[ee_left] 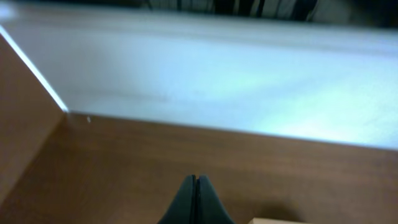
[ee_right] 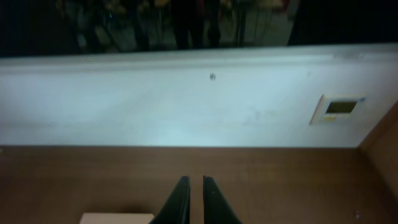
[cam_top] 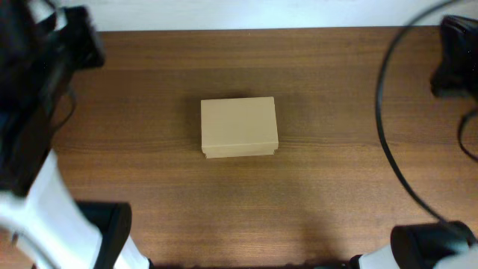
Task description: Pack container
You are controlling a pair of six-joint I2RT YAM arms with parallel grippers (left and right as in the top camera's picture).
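The container (cam_top: 239, 127) is a small tan cardboard box with its lid closed, lying flat at the middle of the wooden table. A corner of it shows at the bottom edge of the left wrist view (ee_left: 277, 221) and of the right wrist view (ee_right: 115, 218). My left gripper (ee_left: 196, 178) is shut and empty, hanging above the table, to the left of the box and clear of it. My right gripper (ee_right: 196, 179) is shut with a hairline gap, empty, to the right of the box. Both grippers' fingers show in the overhead view.
The wooden table (cam_top: 336, 172) runs to a white wall (ee_right: 186, 106) at the far side. The left arm (cam_top: 45, 202) fills the left edge of the overhead view. A black cable (cam_top: 388, 142) and the right arm's base (cam_top: 433, 243) lie on the right.
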